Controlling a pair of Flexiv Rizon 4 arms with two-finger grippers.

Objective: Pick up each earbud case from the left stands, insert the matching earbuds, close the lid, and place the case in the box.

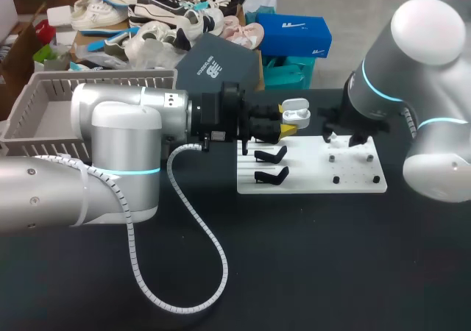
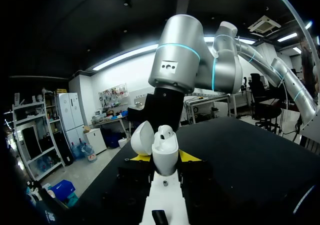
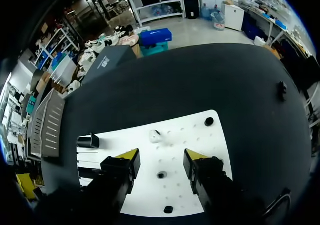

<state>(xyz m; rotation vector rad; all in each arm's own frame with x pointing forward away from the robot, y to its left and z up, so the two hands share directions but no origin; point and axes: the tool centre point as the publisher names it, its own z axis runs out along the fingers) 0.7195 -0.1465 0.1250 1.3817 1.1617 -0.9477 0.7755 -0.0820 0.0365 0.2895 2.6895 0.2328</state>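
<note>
- The left gripper (image 2: 163, 157) pinches an open white case (image 2: 165, 160) between its yellow tips, one tip on each side, and holds it over the far edge of the white board (image 1: 309, 185).
- The case stands upright with its mouth up and its long axis level. Its lid (image 2: 141, 137) is swung back on the hinge toward the table's far side.
- One seated earbud (image 2: 163, 133) shows in the case's mouth.
- The left arm comes in level from the left, with its fingers pointing across the table toward the right arm. A white ribbed hose (image 1: 223, 261) loops from its wrist down onto the table.
- The right gripper (image 3: 161, 157) hangs over the board's right half, pointing down, with its fingers spread and nothing between them.
- A loose earbud (image 3: 155, 135) lies on the board just ahead of the right gripper, apart from both fingers.
- Black pegs (image 3: 209, 121) dot the board around it.
- Three black stands (image 1: 271, 154) sit on the board's left half, one nearer than the next, and none holds a case.
- The board lies flat on a matte black table (image 1: 309, 272).
- A grey slatted crate (image 1: 44, 95) sits at the far left behind the left arm, well apart from the case.
</note>
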